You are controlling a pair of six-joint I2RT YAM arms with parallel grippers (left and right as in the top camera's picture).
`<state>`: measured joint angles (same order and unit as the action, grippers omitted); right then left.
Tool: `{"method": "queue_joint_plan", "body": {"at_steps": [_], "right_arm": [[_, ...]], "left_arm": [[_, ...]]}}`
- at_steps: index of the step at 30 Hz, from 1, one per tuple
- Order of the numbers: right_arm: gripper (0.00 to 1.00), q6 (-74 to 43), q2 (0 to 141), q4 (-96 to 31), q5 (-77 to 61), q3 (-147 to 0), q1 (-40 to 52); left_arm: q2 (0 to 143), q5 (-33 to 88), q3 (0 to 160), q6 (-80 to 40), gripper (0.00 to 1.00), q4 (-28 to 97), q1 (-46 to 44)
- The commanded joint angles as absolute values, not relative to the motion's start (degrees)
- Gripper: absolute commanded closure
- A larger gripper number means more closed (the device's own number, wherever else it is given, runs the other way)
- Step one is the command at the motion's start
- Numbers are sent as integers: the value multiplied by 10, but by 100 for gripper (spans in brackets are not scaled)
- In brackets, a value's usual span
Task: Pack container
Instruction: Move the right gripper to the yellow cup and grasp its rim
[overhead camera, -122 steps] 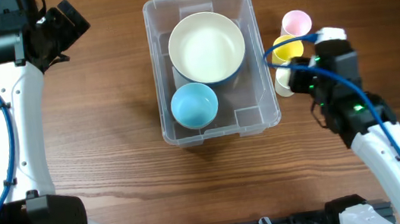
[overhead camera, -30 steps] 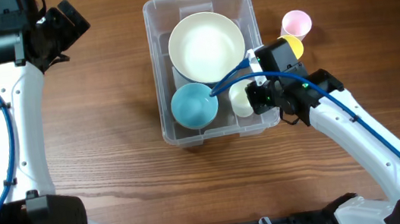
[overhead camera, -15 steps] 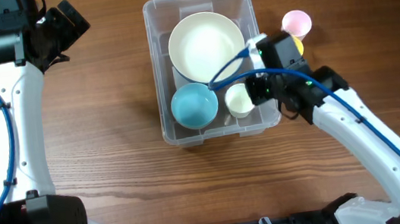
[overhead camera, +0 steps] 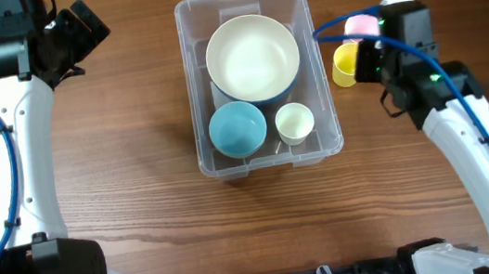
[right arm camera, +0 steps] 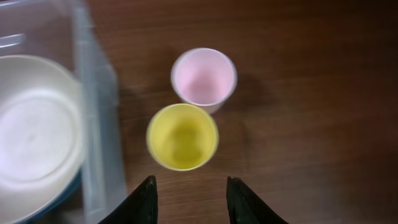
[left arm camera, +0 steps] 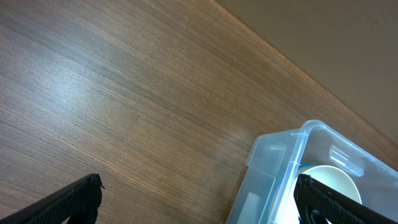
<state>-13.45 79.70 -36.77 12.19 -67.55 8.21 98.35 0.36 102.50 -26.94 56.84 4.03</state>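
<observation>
The container (overhead camera: 195,115) stood between the two arms. Inside it, the large cream bowl (overhead camera: 253,57), the blue bowl (overhead camera: 238,128) and the small white cup (overhead camera: 294,123) sat side by side, each on its own part of the floor. Just outside its wall, on the right arm's side, stood the yellow cup (right arm camera: 182,136) and the pink cup (right arm camera: 204,77), not yet packed. The right gripper (right arm camera: 191,190) hung over the yellow cup with its jaws partly apart and empty, probably lined up to take it. The left gripper (left arm camera: 198,193), well away from the container, was spread fully and held nothing.

Clear container (overhead camera: 190,87); cream bowl (overhead camera: 253,57); blue bowl (overhead camera: 238,128); yellow cup (right arm camera: 182,136); pink cup (right arm camera: 204,77).
</observation>
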Motion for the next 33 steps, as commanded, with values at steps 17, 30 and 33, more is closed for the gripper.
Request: {"method": "queue_joint_plan", "body": {"at_steps": [17,30,33], "right_arm": [[60,-182,1035,-269,102,-681,25],[96,-182,1021,-299,102,-682,25],[96,-182,985,-329,102,-682,25]], "left_arm": [[971,10,1031,-275,0,568,43],[971,10,1031,-275,0,568,43],[971,10,1031,-275,0,568,43]]}}
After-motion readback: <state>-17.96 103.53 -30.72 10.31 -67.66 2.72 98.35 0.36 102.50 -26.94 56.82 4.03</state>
